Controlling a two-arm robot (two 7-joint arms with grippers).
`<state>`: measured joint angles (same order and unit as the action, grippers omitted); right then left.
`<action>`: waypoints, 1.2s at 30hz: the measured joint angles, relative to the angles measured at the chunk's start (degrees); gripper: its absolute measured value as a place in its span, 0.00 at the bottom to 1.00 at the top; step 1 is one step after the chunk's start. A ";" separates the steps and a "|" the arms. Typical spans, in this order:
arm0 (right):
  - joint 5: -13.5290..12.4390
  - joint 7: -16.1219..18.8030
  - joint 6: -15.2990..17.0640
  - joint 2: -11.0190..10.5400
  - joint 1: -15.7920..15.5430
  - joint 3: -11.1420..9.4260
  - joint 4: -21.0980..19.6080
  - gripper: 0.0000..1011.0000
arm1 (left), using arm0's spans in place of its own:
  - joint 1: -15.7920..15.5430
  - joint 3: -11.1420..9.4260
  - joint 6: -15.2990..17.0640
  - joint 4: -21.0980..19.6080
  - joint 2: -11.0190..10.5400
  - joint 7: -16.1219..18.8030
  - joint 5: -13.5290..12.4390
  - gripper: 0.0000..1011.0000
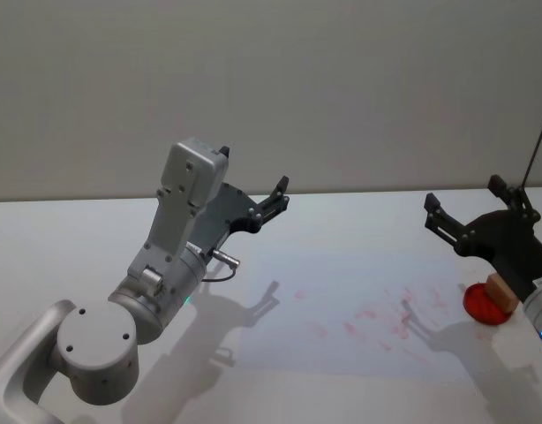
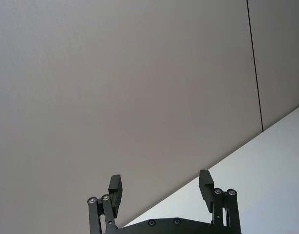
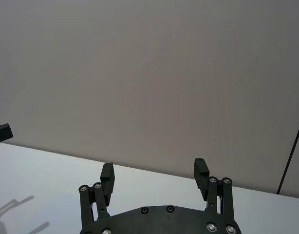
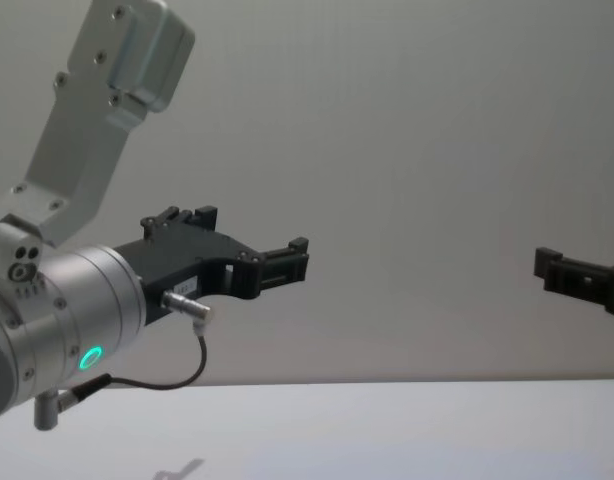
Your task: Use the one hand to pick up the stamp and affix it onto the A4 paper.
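Lying bottom-centre in the head view, what seems the A4 paper point(image 1: 342, 329) could smear under a sliding press. Lower right, the stamp point(image 1: 498, 290) stands on a red pad point(image 1: 478, 306) beside the right gripper point(image 1: 462, 196), fingers wide, empty; a skewed descent may topple it. Left gripper point(image 1: 282, 194) hangs wide-open, centre-left.

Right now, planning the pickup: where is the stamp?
In the head view, the stamp sits on the red pad at the far right of the table, partly hidden by the right gripper.
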<state>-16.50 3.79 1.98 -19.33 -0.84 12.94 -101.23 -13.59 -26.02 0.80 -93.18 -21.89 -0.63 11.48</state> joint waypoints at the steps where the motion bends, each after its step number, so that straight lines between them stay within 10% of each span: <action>1: 0.00 0.00 0.00 0.00 0.00 0.00 0.00 0.99 | 0.00 0.00 0.00 0.00 0.00 0.00 0.00 0.99; 36: -1.84 4.36 -0.21 -1.88 1.23 -1.92 1.82 0.99 | 0.00 0.00 0.00 0.00 0.00 0.00 0.00 0.99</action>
<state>-18.34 8.15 1.77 -21.21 0.39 11.02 -99.41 -13.59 -26.02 0.80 -93.18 -21.89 -0.63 11.48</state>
